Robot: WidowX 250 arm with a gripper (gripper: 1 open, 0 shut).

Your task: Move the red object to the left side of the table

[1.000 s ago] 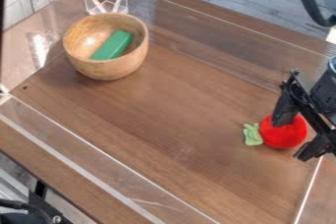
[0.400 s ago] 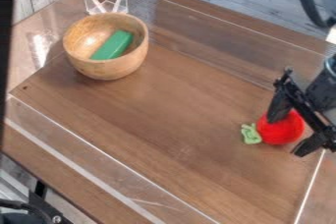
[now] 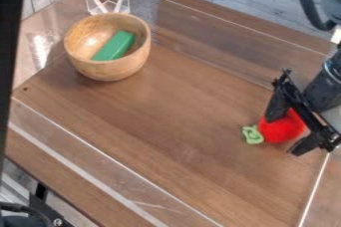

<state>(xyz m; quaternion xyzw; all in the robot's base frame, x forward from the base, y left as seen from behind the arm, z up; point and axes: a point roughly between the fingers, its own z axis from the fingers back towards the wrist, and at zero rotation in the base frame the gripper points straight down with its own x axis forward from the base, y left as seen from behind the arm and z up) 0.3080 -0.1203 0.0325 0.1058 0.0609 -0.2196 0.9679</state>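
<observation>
Change: your gripper [image 3: 298,123] has shifted a little up and left in the view since a second ago, and the red object [image 3: 281,129] has moved slightly the same way with it.
Red object: it lies on the table [image 3: 173,102] near the right edge, its green tuft [image 3: 252,133] pointing left.
Gripper: you see its dark fingers [image 3: 281,97] standing apart, one on each side of the red object; whether either one touches it you cannot tell.
Right edge: the clear rim [image 3: 317,186] runs just beside the gripper, so you have little room on that side.
Open room: bare wood stretches from the tuft leftward across the middle of the table.
Bowl: the wooden bowl [image 3: 107,48] sits at the far left, well apart from the red object, with a green object [image 3: 118,44] inside.
Left edge: a dark blurred bar [image 3: 8,92] covers that margin of the view.
</observation>
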